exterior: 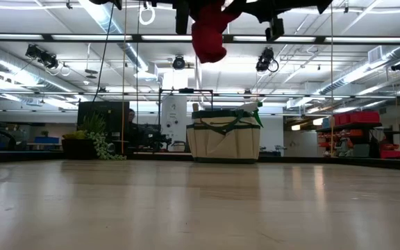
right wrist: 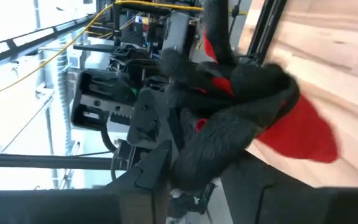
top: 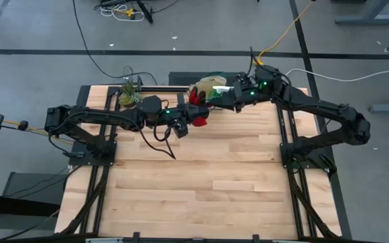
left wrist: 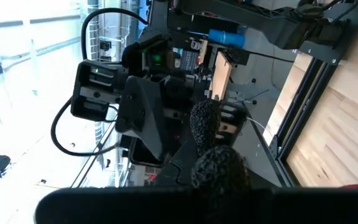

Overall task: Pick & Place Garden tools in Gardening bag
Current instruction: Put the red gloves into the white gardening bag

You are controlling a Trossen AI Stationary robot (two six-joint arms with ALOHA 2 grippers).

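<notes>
Glove (top: 198, 116) (red-and-black) aloft | left jaws pressed together | right jaws part open | bag (exterior: 224, 139) behind

The light wooden butcher-block table (top: 194, 175) carried a small beige fabric tote with dark green trim (exterior: 224, 139) at its far edge. A small leafy green plant (exterior: 92, 142) stood near the far left corner, well apart from the tote.

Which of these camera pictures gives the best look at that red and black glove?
The right wrist view: the glove fills the picture, its black knit and red part both clear. From above it is a small red patch between the two grippers. The low view shows it hanging at the top. The left wrist view shows only dark knit.
</notes>
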